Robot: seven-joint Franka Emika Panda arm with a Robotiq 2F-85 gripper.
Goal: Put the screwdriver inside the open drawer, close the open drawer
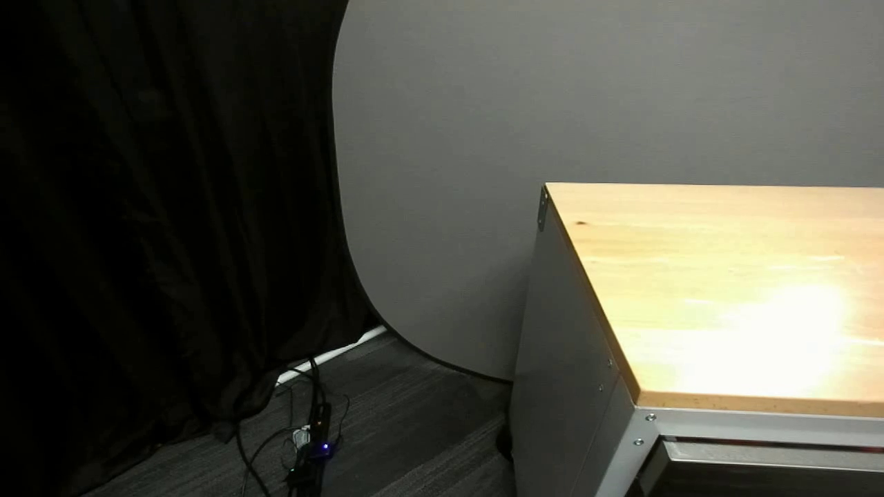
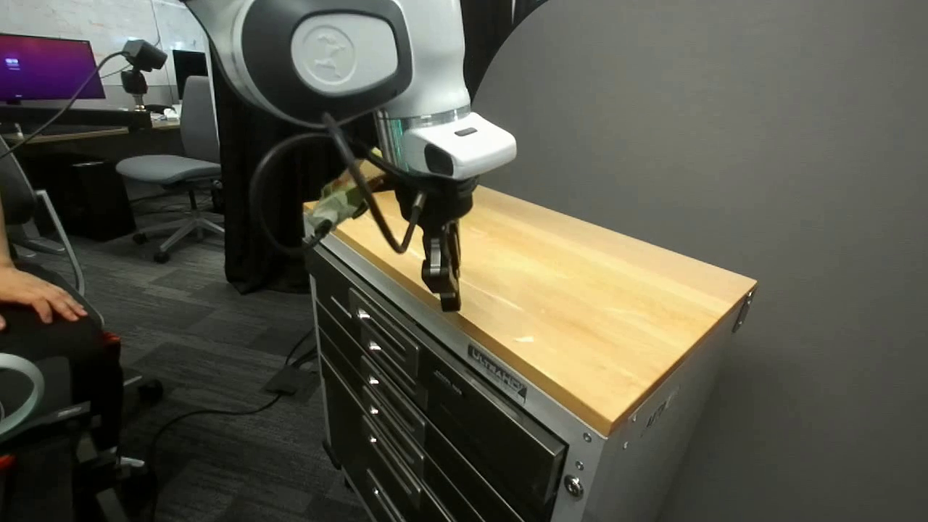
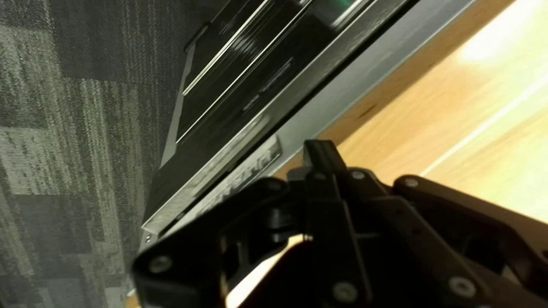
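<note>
My gripper (image 2: 451, 303) hangs pointing down over the front edge of the cabinet's wooden top in an exterior view. In the wrist view its fingertips (image 3: 324, 156) are pressed together with nothing visible between them. The drawer (image 2: 493, 428) is the top one of the cabinet, with a dark front in this view. It stands out slightly from the frame. Its pale upper rim (image 1: 773, 455) shows in an exterior view with a narrow dark gap above it, and the rim (image 3: 299, 94) also crosses the wrist view. The screwdriver is not in view; the drawer's inside is hidden.
The cabinet's light wooden top (image 2: 565, 290) lies beneath and behind the gripper. Several closed drawers are below. A grey backdrop (image 2: 725, 145) stands behind the cabinet. A cable (image 2: 264, 232) loops from the arm. A person's hand (image 2: 40, 293) rests at the left. Cords (image 1: 314, 442) lie on the floor.
</note>
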